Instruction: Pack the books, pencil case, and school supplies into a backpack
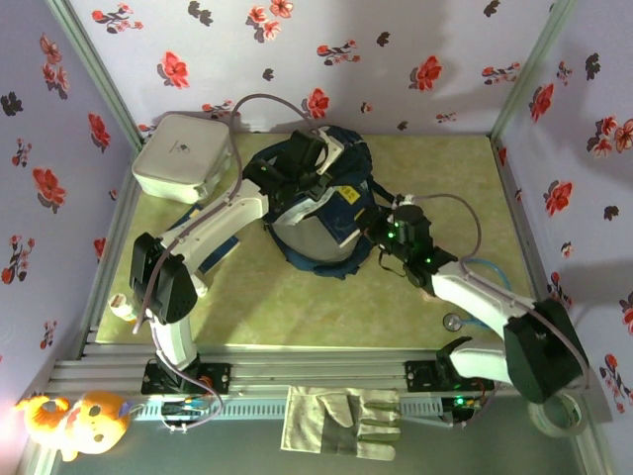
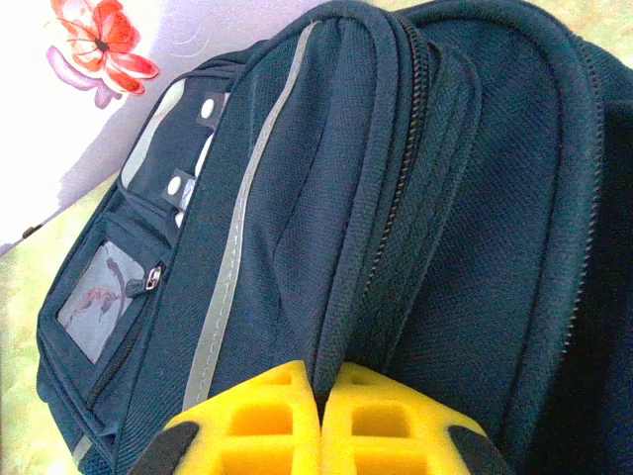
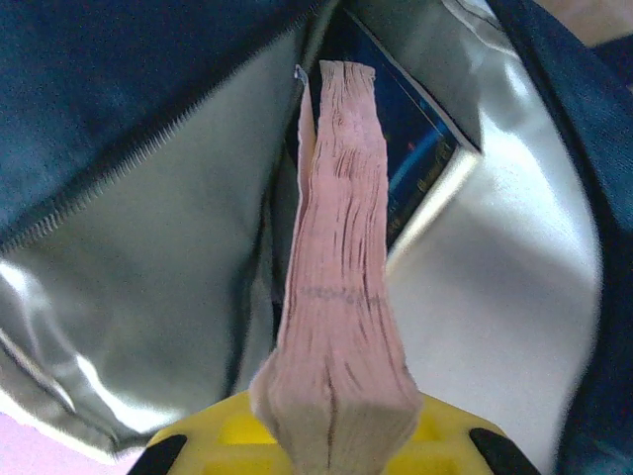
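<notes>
Here — book clamped in right gripper (image 3: 331,440), inside backpack (image 3: 119,89).

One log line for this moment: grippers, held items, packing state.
left gripper: shut on backpack edge | right gripper: shut on a book, at backpack's open mouth | another book: inside, behind the held book

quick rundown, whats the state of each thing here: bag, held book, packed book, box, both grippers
backpack: open
one book: gripped, pointing into the backpack
another book: inside the backpack
white box: closed
left gripper: shut on the backpack's edge
right gripper: shut on a book
</notes>
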